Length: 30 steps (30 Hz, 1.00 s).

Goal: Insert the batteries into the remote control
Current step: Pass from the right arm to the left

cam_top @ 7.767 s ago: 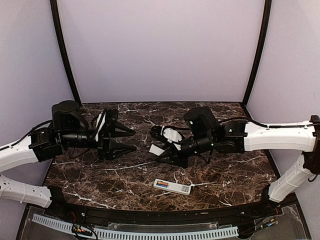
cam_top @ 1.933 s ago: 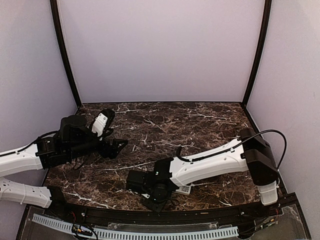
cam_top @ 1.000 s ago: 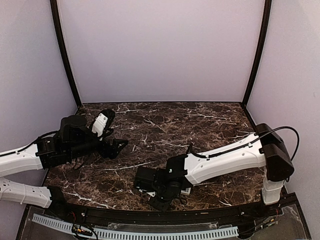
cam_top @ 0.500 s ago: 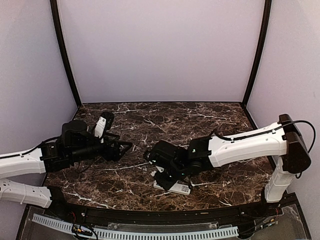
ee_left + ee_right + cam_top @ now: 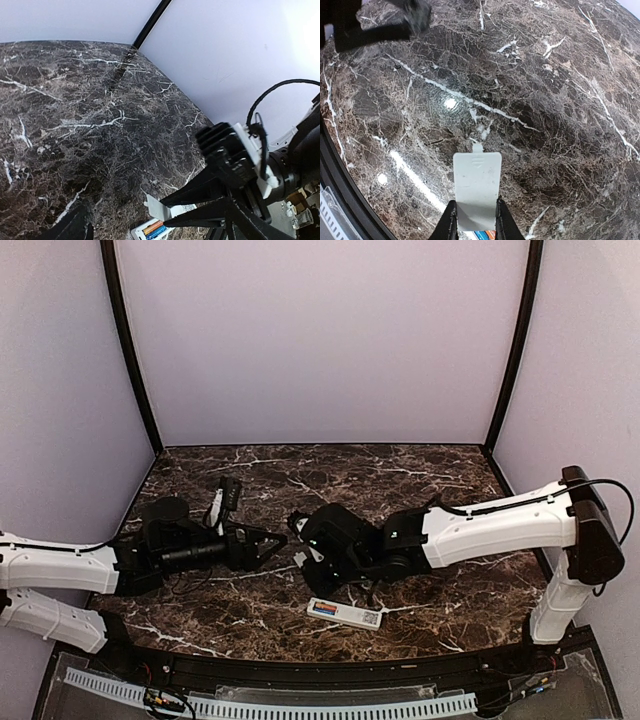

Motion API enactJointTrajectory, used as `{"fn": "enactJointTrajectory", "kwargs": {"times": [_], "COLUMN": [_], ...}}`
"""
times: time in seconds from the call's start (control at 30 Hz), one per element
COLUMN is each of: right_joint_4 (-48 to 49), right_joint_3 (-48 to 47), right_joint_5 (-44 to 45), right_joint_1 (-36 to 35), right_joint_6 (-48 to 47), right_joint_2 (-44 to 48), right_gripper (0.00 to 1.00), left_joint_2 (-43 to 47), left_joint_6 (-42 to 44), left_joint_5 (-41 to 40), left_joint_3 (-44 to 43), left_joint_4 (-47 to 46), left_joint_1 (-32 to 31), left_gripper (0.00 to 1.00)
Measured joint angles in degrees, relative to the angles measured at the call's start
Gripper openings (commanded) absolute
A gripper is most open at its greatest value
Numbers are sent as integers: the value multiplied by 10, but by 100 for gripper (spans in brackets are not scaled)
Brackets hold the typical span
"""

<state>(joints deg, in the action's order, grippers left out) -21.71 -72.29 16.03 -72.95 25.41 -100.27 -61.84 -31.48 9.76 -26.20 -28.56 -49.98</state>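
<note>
Right gripper (image 5: 475,225) clamps the battery cover (image 5: 476,190). Remote control (image 5: 345,613) lies near-edge, long axis 10-to-4, batteries (image 5: 154,230) seated, at 6 o'clock from that gripper. Left gripper (image 5: 272,543), jaws spread and empty, sits farther.

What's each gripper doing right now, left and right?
Left gripper: open, holding nothing.
Right gripper: shut on the battery cover.

no readable text; remote control (image 5: 345,612) label too small.
</note>
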Motion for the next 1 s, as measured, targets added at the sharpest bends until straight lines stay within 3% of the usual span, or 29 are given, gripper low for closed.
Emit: {"fn": "enactJointTrajectory", "kwargs": {"times": [0.1,0.5,0.73,0.97,1.0], "right_joint_4": [11,46,50,55,55], "right_joint_3": [0,3,3,3,3], "right_joint_5": [9,28,30,30,30], "right_joint_1": [1,4,6,6,6], "right_joint_6": [0,-11,-19,-26,-27], "right_joint_2": [1,16,16,16,16], "right_gripper": [10,10,10,10,10], "left_joint_2": [-37,-135,-149,-178,-182], "left_joint_6": [-30,-116,-124,-137,-139], "left_joint_5": [-1,20,36,61,64], "left_joint_3": [0,0,-11,-21,-22], "left_joint_4": [-18,-108,-126,-151,-153], "left_joint_1": [0,3,3,3,3], "left_gripper": [87,50,43,28,22]}}
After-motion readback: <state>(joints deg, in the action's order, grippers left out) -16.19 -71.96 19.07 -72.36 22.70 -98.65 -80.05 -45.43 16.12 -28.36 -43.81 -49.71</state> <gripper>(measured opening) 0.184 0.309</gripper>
